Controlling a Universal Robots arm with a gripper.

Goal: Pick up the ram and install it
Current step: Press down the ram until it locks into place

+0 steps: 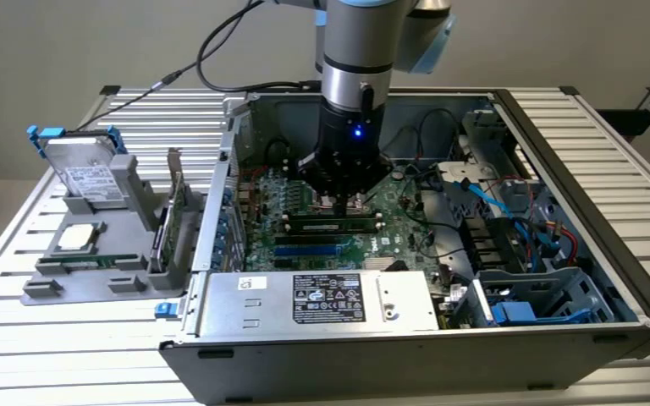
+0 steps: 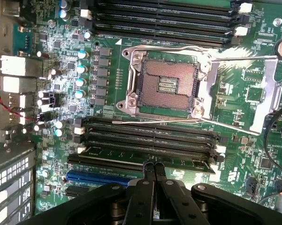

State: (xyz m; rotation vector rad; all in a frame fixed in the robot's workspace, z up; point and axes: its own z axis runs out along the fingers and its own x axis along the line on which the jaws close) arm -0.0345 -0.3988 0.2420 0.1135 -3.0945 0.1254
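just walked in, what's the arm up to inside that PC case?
The arm has its gripper down inside the open computer case, over the motherboard. The ram lies along the memory slots beside the empty CPU socket, and the gripper's fingers are closed together right at its edge, pressing on or just touching it. Whether it is fully seated can't be told. On the exterior view's left, a holder carries a processor chip and an expansion card.

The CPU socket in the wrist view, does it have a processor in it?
No, the CPU socket is open, its bare brown pin grid showing and its metal load plate swung aside.
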